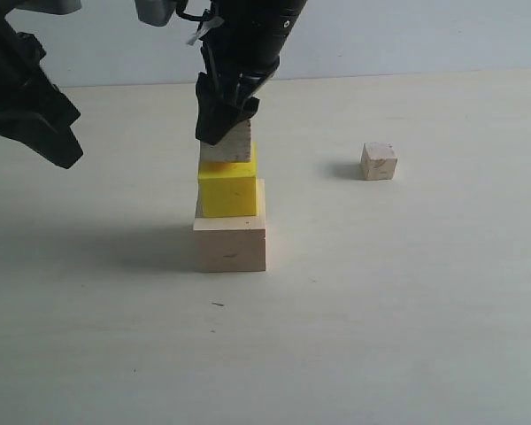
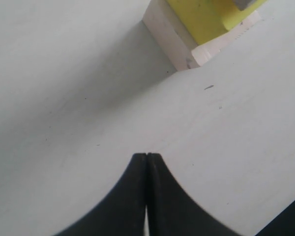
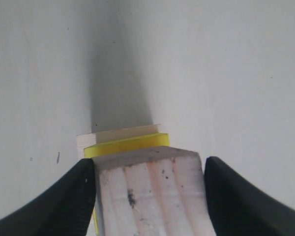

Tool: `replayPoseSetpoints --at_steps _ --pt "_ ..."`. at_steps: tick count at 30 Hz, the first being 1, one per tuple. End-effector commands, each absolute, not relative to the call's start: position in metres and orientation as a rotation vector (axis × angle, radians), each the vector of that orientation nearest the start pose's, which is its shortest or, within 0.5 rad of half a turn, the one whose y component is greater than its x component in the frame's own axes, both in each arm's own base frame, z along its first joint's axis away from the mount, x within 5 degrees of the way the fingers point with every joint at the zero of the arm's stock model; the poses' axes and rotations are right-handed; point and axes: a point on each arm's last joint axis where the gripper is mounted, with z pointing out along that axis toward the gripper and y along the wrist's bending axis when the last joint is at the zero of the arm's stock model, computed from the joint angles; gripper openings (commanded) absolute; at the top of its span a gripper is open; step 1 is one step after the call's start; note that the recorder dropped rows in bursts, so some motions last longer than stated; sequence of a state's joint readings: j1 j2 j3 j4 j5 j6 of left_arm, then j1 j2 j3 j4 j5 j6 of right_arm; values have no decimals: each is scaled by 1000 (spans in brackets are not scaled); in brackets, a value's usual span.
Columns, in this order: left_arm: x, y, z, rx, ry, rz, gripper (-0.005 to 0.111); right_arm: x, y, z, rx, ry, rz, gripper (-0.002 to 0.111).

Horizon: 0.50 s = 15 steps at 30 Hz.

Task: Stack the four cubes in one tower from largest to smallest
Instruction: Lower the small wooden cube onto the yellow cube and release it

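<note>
The large pale wooden cube (image 1: 230,248) stands on the table with the bright yellow cube (image 1: 227,190) on top of it. The grain-lined wooden cube (image 1: 233,146) is held just over the yellow one, between the fingers of my right gripper (image 1: 219,128), which is shut on it from above. In the right wrist view the grain-lined cube (image 3: 152,196) fills the space between the jaws of that gripper (image 3: 150,169), above the yellow cube (image 3: 128,143) and the large cube (image 3: 118,133). The small pale cube (image 1: 378,162) lies alone to the right. My left gripper (image 1: 60,146) hangs shut and empty to the left of the stack.
The left wrist view shows the shut left gripper (image 2: 146,155) above bare table, with the large cube (image 2: 172,39) and the yellow cube (image 2: 206,17) off at one corner. A small dark speck (image 1: 218,305) lies on the table in front of the stack.
</note>
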State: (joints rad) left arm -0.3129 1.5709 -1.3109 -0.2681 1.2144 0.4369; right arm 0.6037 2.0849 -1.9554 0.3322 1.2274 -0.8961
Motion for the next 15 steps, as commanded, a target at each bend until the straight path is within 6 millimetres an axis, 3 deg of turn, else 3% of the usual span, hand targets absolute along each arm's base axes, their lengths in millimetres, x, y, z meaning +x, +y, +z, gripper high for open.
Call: replayPoseSetpoints --at_steps 1,2,4,6,15 --pt "283 -116 301 974 2731 -366 0 355 280 283 -1803 2083 403 33" --pt "283 -116 301 974 2731 -366 0 355 280 283 -1805 2083 397 45" --pt "283 -116 301 974 2731 -363 0 355 279 285 -1803 2080 396 57" --pt "283 -116 301 974 2731 -363 0 354 279 286 -1801 2077 396 63" --pt "283 -116 301 976 2731 -360 0 349 276 301 -1722 2110 408 72"
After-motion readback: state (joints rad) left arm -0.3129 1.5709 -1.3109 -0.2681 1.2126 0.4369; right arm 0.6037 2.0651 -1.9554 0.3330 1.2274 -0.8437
